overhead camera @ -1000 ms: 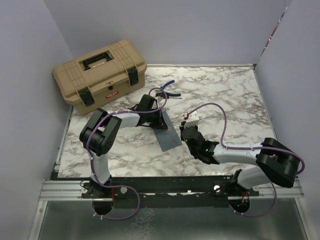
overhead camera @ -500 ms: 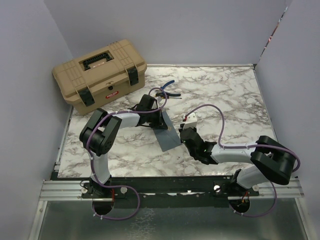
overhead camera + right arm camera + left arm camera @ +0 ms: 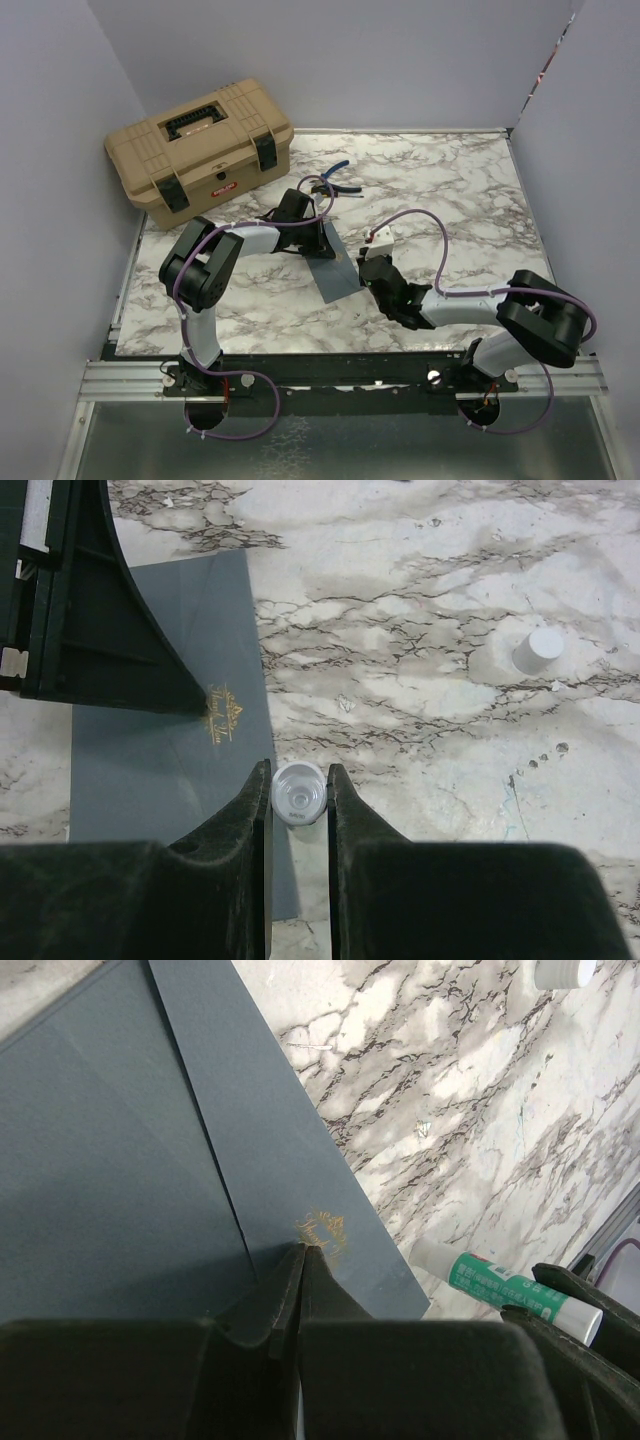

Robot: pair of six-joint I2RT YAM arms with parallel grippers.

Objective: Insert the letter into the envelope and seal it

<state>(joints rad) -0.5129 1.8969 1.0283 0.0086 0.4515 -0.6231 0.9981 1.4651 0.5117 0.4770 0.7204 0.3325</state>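
Marble-patterned counter [image 3: 470,180] carries everything. A tan toolbox [image 3: 200,150] sits at its far left corner, with blue-handled pliers [image 3: 335,178] near the far edge.

The envelope [image 3: 338,275] lies flat near the middle of the counter. We cannot see the letter anywhere. We judge it is already inside, so the step in hand is gluing the flap.

The left jaws are fully shut and hold nothing. Their tips press down on the envelope beside its gold seal mark [image 3: 322,1230] and pin it to the counter.

The right jaws stand narrow, clamped on a green-and-white glue stick [image 3: 298,792]. Its uncapped tip points down at the envelope's long edge. We cannot tell whether the tip touches the paper. The white cap [image 3: 537,650] stands apart on the bare counter, just beyond the right jaws.

To do this step well:
- Maintain the left-side pressure so that the envelope cannot slide under the glue.
- Lower the tip lightly, then draw it along the flap margin in one steady pass.
- Route the stroke clear of the left jaws.
- Confirm the fold line first. We cannot tell from these views whether the flap lies open or folded.
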